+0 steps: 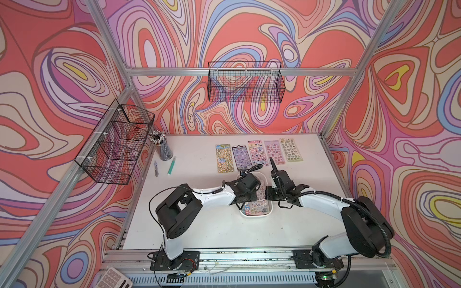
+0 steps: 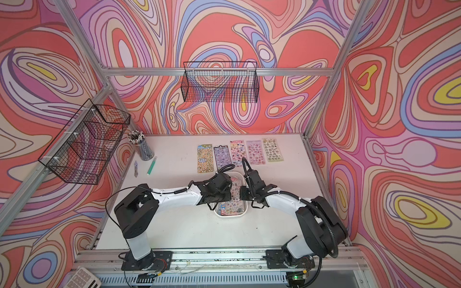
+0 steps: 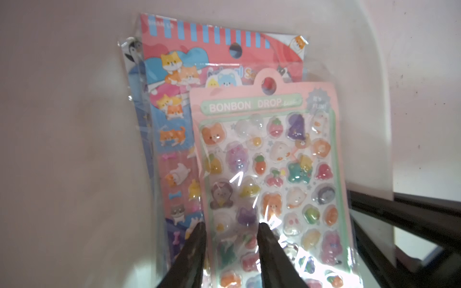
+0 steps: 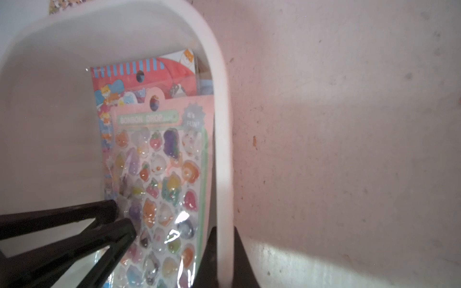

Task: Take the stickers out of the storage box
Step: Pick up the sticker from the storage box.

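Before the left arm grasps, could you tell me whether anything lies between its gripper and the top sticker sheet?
Nothing visible does: the left gripper, jaws apart, is right at the top sticker sheet inside the storage box.

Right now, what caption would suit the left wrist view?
Left gripper, jaws apart, tips on the Bonbon Drop sticker sheet atop a stack in the storage box.

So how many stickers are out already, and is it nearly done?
Five sticker sheets lie in a row outside the storage box. The left gripper, open, touches the top pink sheet inside, while the right gripper clamps the rim. At least two more sheets wait underneath.
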Tool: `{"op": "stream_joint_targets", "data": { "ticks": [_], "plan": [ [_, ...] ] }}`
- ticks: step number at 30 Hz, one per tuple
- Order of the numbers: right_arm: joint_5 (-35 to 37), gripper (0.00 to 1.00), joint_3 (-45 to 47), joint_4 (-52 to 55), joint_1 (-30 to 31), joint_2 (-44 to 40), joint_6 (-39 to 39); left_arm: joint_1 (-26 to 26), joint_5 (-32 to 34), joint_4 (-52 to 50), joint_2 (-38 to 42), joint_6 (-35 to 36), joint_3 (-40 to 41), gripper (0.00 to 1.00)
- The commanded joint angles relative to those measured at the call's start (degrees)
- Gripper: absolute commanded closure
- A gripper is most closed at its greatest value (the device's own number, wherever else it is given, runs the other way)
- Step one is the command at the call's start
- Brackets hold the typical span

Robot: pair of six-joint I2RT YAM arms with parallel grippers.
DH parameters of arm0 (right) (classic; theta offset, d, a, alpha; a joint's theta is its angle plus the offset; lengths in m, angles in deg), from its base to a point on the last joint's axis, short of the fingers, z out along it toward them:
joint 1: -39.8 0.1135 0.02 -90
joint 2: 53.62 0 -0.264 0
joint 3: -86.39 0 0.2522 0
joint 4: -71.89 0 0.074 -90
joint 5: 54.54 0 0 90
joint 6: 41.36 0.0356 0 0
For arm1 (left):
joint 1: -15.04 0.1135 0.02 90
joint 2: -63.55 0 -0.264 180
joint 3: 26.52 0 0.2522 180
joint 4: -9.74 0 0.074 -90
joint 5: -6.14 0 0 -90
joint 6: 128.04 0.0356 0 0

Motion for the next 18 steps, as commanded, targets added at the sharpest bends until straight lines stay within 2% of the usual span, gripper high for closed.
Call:
{"op": "stream_joint_targets", "data": {
  "ticks": [1,5,13,18],
  "plan": [
    [-1.05,0.99,0.17,1.26,0.07,0.75,0.69,0.24,2.38,-6.27,-0.15,0.57,-1.03,0.57],
    [-1.09,1.0,0.25,0.92,0.15,0.91,0.77,0.19,5.32,-8.96,1.51,1.83,-0.92,0.54],
    [-1.43,1.0,0.3,0.64,0.13,1.13,0.93,0.19,3.6,-7.47,-0.15,0.6,-0.76,0.5],
    [-1.36,1.0,0.39,0.78,0.12,1.05,0.86,-0.16,7.08,-10.09,1.02,2.13,-1.48,0.47]
  ]
}}
